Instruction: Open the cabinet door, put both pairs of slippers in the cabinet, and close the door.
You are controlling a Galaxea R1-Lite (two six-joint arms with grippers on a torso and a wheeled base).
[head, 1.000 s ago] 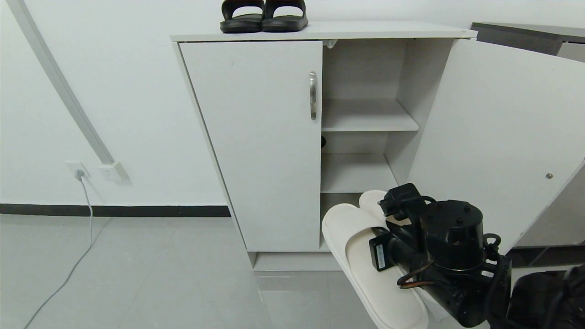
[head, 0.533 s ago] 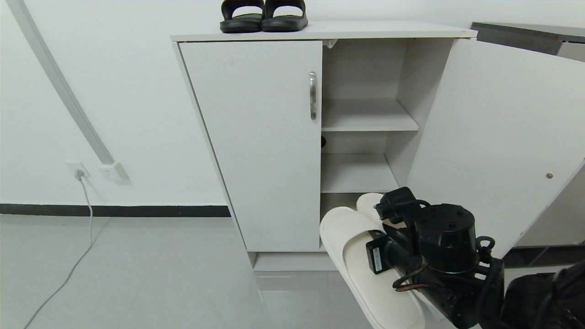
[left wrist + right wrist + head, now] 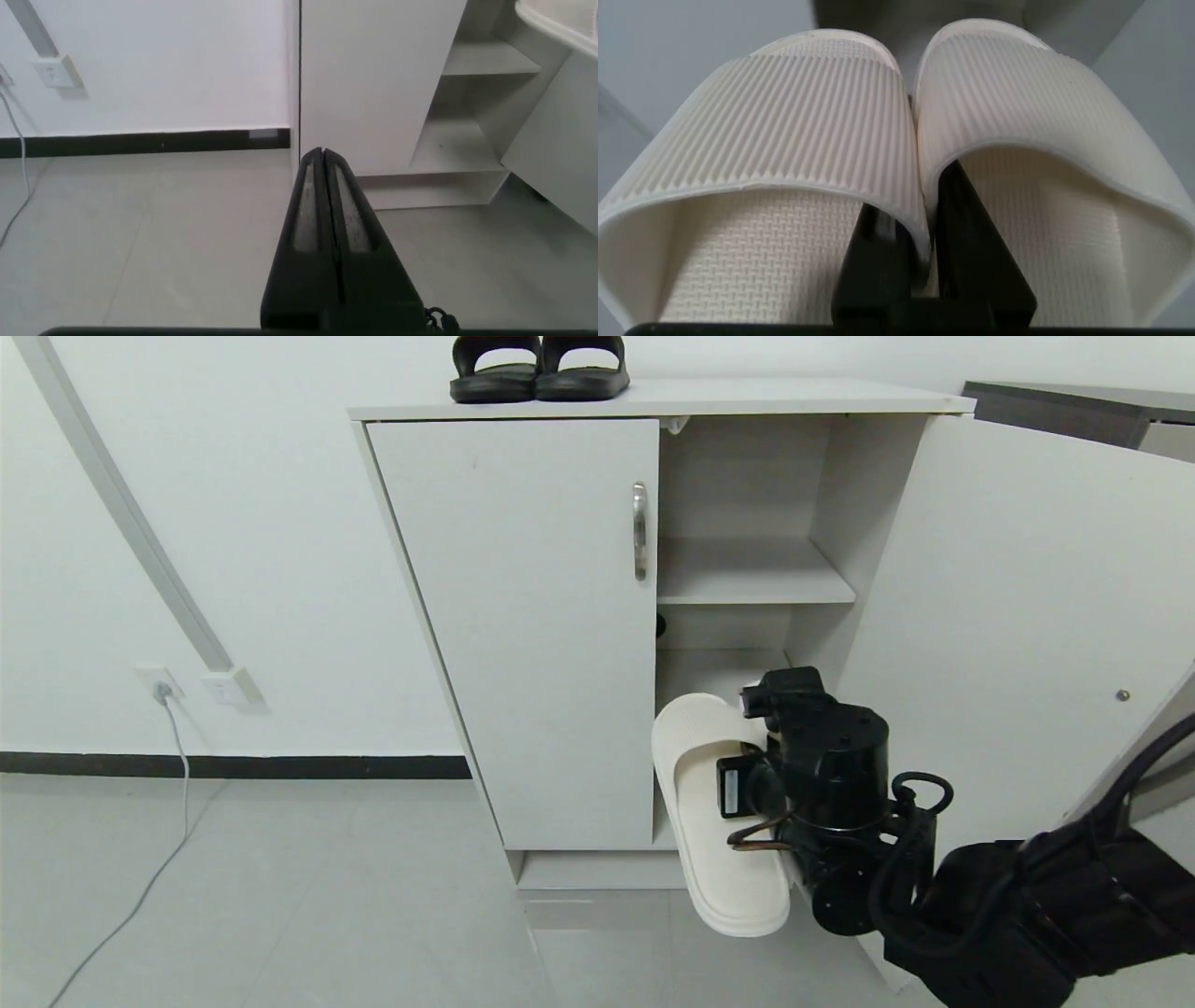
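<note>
right tool: clamped on the touching inner straps of the white slippers, pair low at the cabinet opening | handling: light, soft ribbed foam, likely flexes; joined-strap pinch suits both | black slippers: atop cabinet | left tool: closed, empty

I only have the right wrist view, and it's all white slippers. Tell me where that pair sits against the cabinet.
Observer: In the head view, the white slippers have their toes at the open right half of the cabinet, about level with the lower shelf; the heels hang outside.
Operator: Report the doors.
Observer: The right door is swung wide open, the left door shut.
Operator: Give me the other pair.
Observer: The black slippers sit on the cabinet top.
</note>
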